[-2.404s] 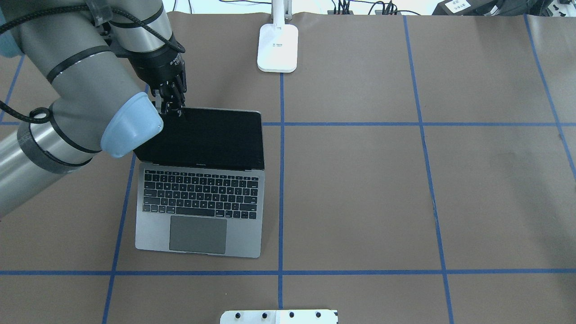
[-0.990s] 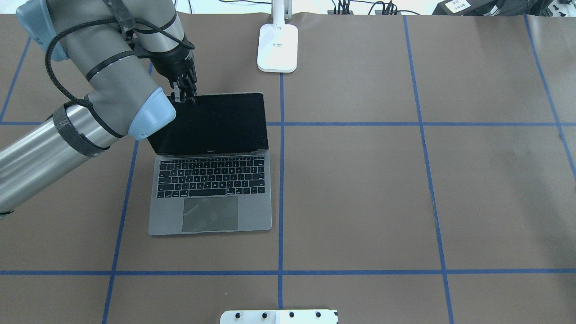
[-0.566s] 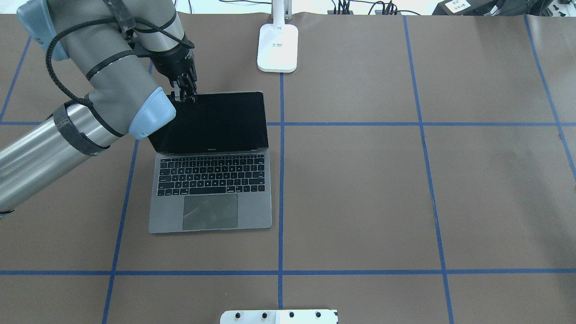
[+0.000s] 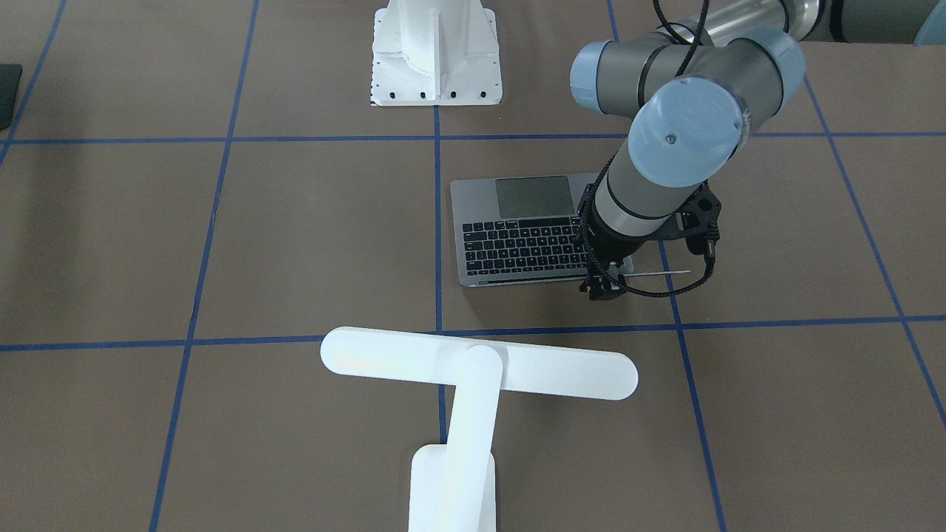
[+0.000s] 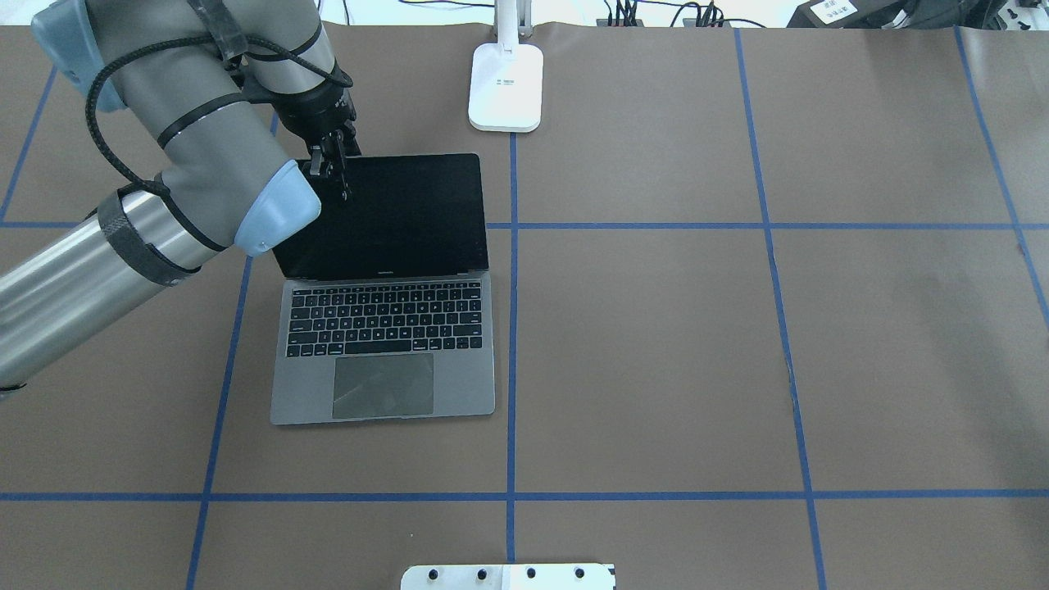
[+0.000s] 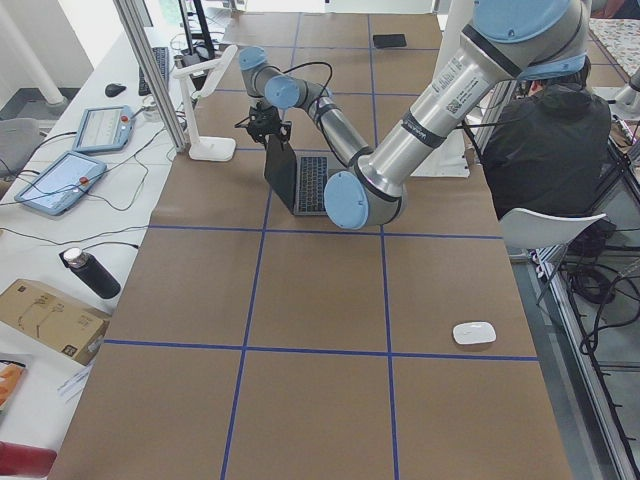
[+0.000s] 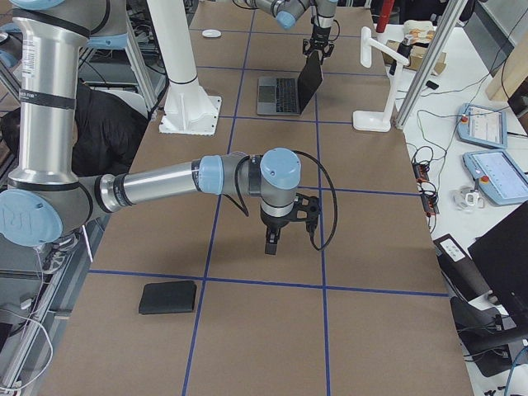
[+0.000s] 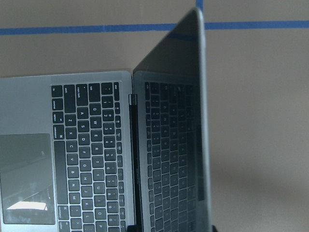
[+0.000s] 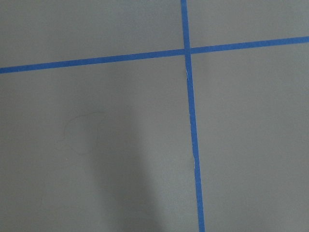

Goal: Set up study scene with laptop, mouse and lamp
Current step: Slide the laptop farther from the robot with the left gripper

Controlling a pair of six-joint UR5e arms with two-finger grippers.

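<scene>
The laptop (image 5: 383, 344) stands open left of the table's centre, its dark screen (image 5: 393, 217) tilted back. My left gripper (image 5: 329, 172) is open at the lid's top left corner. Its fingers straddle the lid edge (image 8: 205, 145), which runs right of centre in the left wrist view. The white lamp (image 4: 479, 363) stands beyond the laptop, its base (image 5: 506, 86) at the far table edge. The white mouse (image 6: 474, 333) lies far off, near the table's left end. My right gripper (image 7: 271, 243) hangs over bare table; I cannot tell whether it is open or shut.
A white ribbed pedestal (image 4: 436, 52) stands at the robot's side of the table. A flat black mat (image 7: 168, 297) lies near the table's right end. A seated person (image 6: 545, 140) is beside the table. Tablets, cables and a bottle (image 6: 90, 272) sit on the side bench.
The laptop first slid away from me and slightly right. In the last half second the lid tipped further back, and its top edge now lies between my left fingers.
</scene>
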